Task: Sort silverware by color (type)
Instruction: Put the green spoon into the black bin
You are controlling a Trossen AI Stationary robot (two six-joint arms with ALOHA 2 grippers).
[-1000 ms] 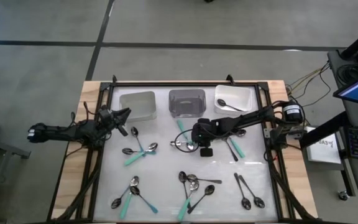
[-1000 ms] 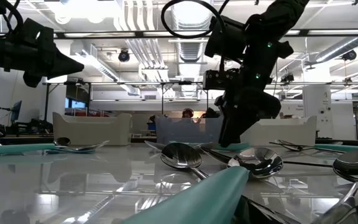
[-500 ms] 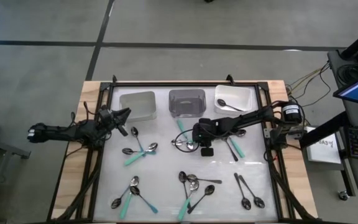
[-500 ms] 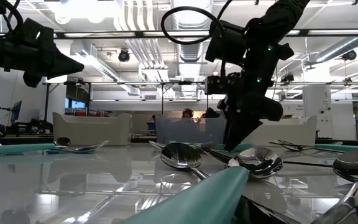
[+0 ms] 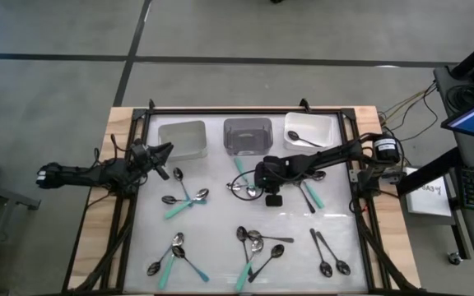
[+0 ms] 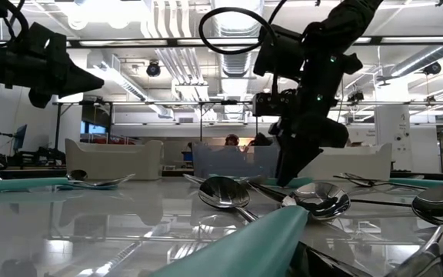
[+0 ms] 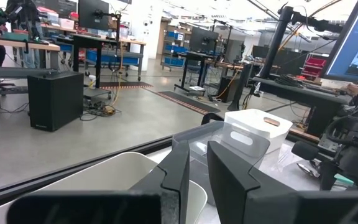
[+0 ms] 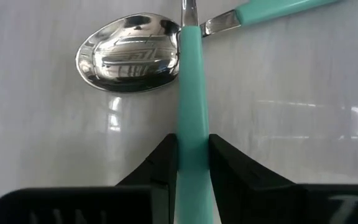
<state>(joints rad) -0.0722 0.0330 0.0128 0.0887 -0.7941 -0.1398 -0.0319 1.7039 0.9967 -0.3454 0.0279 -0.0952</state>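
Spoons lie scattered on the white table top, in silver, black and teal-handled kinds. My right gripper is down at the table's middle, just on the near side of the grey bin, shut on a teal-handled spoon. That spoon's metal neck crosses another teal-handled spoon lying bowl-up. My left gripper hovers above the table's left side near the left white bin. Its fingers are nearly together and hold nothing. My right gripper pinches the spoon's teal handle between its two fingers, one on each long side. The fingers come from above, slanting down. The handle runs straight away from the fingers, low over the table. I cannot tell whether it is lifted clear.
Three bins stand along the far edge; the right white bin holds a black spoon. Spoon clusters lie at left centre, near left, near middle and near right. Three more lie right of the gripper.
My right gripper has closed a little.
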